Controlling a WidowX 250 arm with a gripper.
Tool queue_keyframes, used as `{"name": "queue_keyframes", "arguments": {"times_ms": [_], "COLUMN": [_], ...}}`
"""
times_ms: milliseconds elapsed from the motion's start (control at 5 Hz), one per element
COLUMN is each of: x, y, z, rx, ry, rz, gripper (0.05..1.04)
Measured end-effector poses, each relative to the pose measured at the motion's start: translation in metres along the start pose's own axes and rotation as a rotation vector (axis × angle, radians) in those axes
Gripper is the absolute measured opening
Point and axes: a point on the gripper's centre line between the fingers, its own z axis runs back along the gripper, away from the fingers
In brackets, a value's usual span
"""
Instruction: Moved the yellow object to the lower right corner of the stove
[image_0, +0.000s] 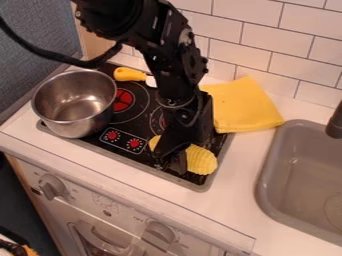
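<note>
Camera view: jaws at yellow object (202, 160), grip unclear.

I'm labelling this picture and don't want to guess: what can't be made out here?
- Camera view: the middle of the ridged yellow object, hidden behind the gripper.
- Camera view: the far end of the yellow-handled utensil, hidden by the arm.
- Camera view: the rest of the sink and faucet, cut off by the right edge.
</note>
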Motion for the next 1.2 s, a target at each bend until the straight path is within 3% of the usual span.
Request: {"name": "queue_keyframes", "arguments": {"times_ms": [200,400,600,800,1200], "x": [0.002,0.0,0.0,-0.001,0.0], "y": [-0.002,-0.002,-0.002,-0.007,-0.003], "z": [-0.016,-0.019,-0.021,-0.026,-0.021], "rx": [-0.012,-0.016,-0.018,-0.058,-0.06], "ry": [-0.026,-0.017,-0.015,-0.013,-0.045], "rz": [-0.004,-0.016,-0.016,0.002,0.005], "gripper": [0.624,0.625,0.704,0.975,1.003]}}
